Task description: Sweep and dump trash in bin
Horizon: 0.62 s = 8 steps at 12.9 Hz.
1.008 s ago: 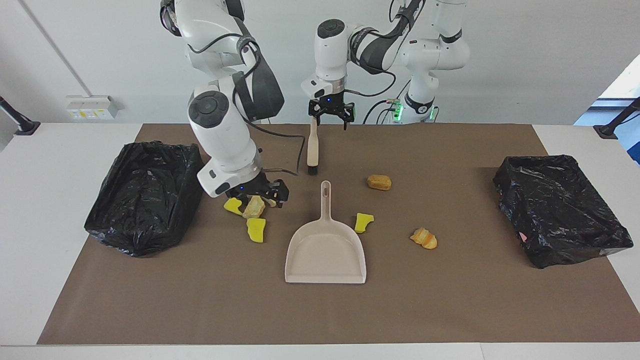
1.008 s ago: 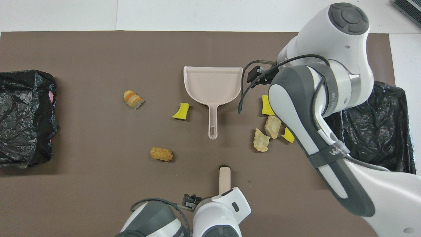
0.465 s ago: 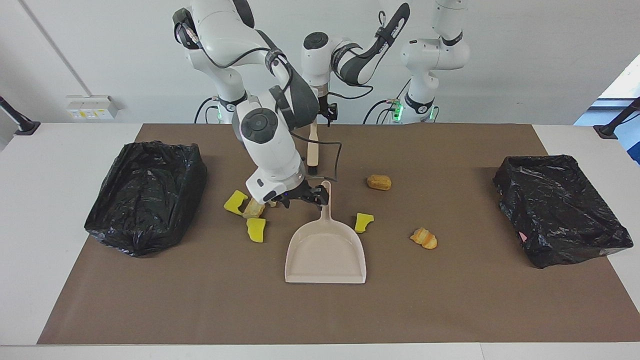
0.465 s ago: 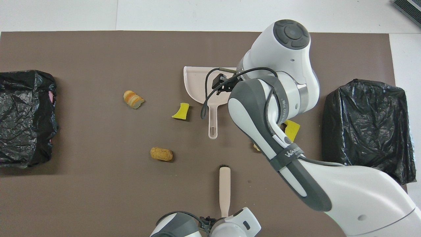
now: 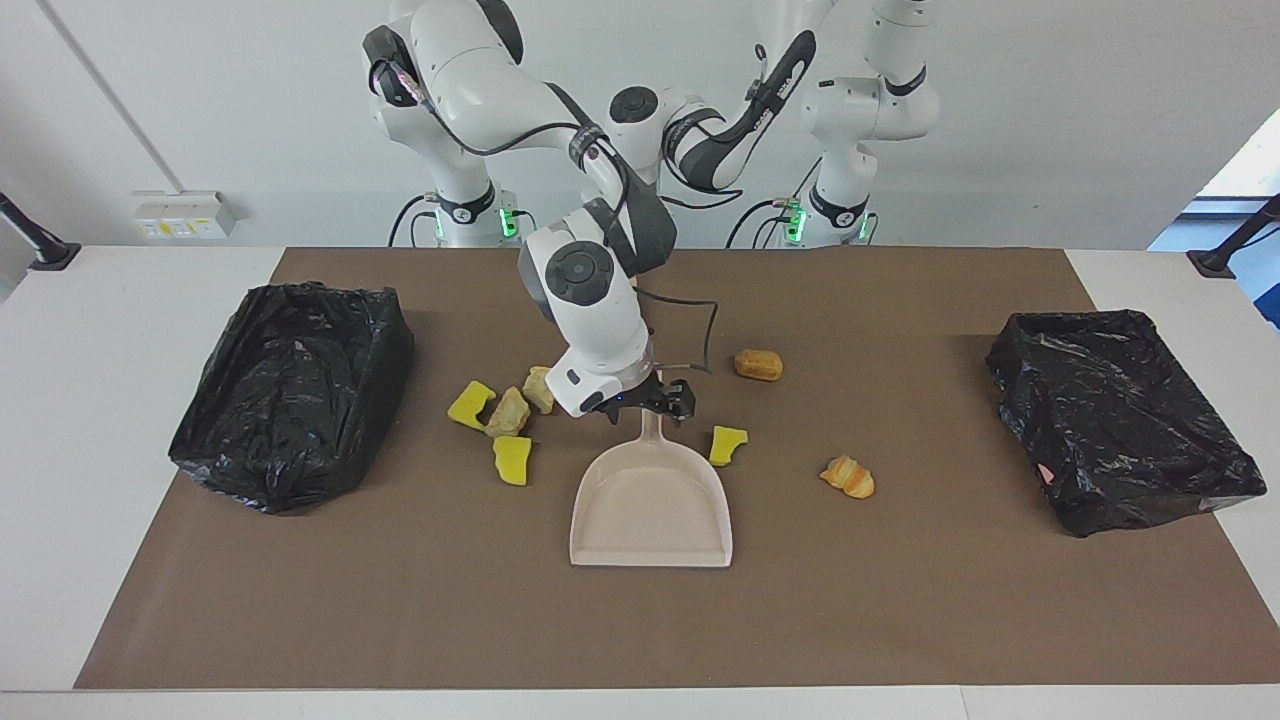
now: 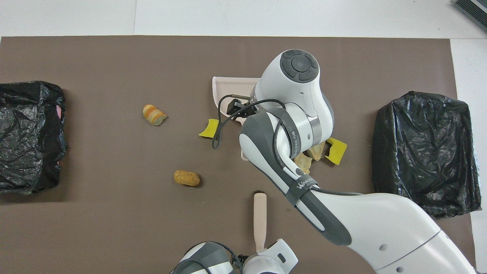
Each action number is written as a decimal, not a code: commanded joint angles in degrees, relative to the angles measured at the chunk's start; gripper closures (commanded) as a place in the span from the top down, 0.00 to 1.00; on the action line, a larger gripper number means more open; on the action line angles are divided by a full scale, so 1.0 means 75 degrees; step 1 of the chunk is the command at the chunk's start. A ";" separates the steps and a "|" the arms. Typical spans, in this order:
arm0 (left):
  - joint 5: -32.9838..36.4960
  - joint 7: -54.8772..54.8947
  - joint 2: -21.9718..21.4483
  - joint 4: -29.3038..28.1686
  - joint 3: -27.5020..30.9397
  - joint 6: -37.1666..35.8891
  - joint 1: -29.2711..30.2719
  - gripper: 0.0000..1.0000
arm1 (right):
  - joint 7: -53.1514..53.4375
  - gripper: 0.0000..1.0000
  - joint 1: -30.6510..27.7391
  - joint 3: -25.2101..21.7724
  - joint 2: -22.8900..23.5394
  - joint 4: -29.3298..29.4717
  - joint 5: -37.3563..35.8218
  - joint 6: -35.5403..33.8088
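Brown matting covers the white table (image 5: 150,300), and a beige dustpan (image 5: 650,510) lies at its middle. Take the pan as the clock's centre in the facing view, with twelve toward the robots. The pan's handle points to twelve.

The right gripper (image 5: 648,402) is still in the air above that handle. Its jaws are spread and not clenched on it.

The trash lies loose on the mat, none of it in the pan:
- A yellow chunk (image 5: 728,445) sits at two o'clock, just beside the pan.
- A brown loaf-like lump (image 5: 758,364) lies at one o'clock, farther out.
- An orange-striped piece (image 5: 848,476) rests at three o'clock.
- Another yellow chunk (image 5: 513,460) lies at ten o'clock.
- At about eleven, two tan pieces (image 5: 508,412) (image 5: 538,388) and a third yellow chunk (image 5: 470,404) huddle together.

Two black-bagged bins stand well out, one at nine o'clock (image 5: 290,390) and the other at three (image 5: 1120,415).

A brush (image 6: 260,217) lies at twelve, nearer to the robots than the dustpan, its dark bristles toward the pan. The left gripper (image 6: 261,252) is over the brush handle's end, under its own wrist. Whether it grips the brush or is released, I cannot tell.
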 commanded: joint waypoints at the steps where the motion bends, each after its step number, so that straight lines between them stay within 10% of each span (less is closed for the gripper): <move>1: -0.0075 -0.0054 -0.0022 -0.0037 0.0027 0.0129 0.0018 0.89 | -0.0027 1.00 -0.0007 0.0032 -0.0303 -0.0589 0.0150 0.0121; 8: -0.0075 -0.0030 0.0001 0.0068 0.0050 0.0153 0.0170 0.51 | -0.0765 1.00 0.0076 0.0079 -0.0749 -0.1457 0.0197 0.0073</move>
